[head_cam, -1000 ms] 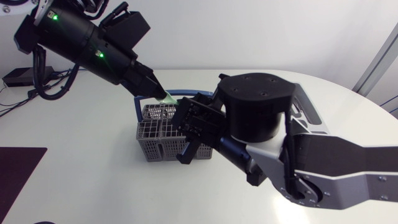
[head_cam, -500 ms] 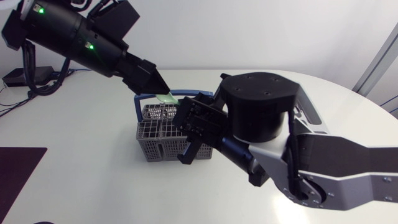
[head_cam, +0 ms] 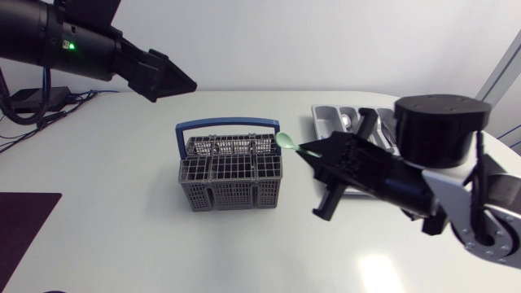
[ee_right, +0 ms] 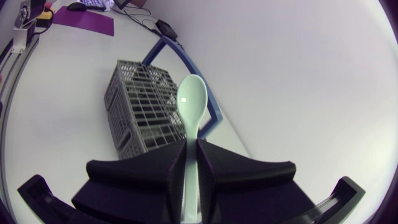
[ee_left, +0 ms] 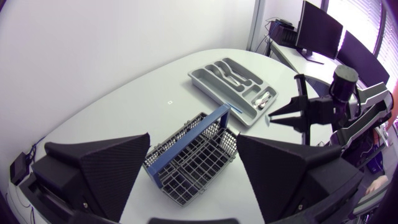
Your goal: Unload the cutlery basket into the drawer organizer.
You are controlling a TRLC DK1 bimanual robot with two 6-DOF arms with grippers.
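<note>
Our right hand [ee_right: 191,163] clamps the green spoon [ee_right: 191,102], handle visible in its grip; left hand [ee_left: 193,138] spread; organizer [head_cam: 326,112] seemingly holds cutlery [ee_left: 264,99].

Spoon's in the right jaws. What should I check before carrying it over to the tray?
1. Spoon gripped between right jaws: ok.
2. Spoon lifted out of the basket: ok.
3. Left jaws open, empty, away from the path: ok.
4. Tray on the table, nothing over it: ok.
5. Which tray compartment suits the spoon: cannot tell.
6. Basket emptied of other cutlery: cannot tell.
</note>
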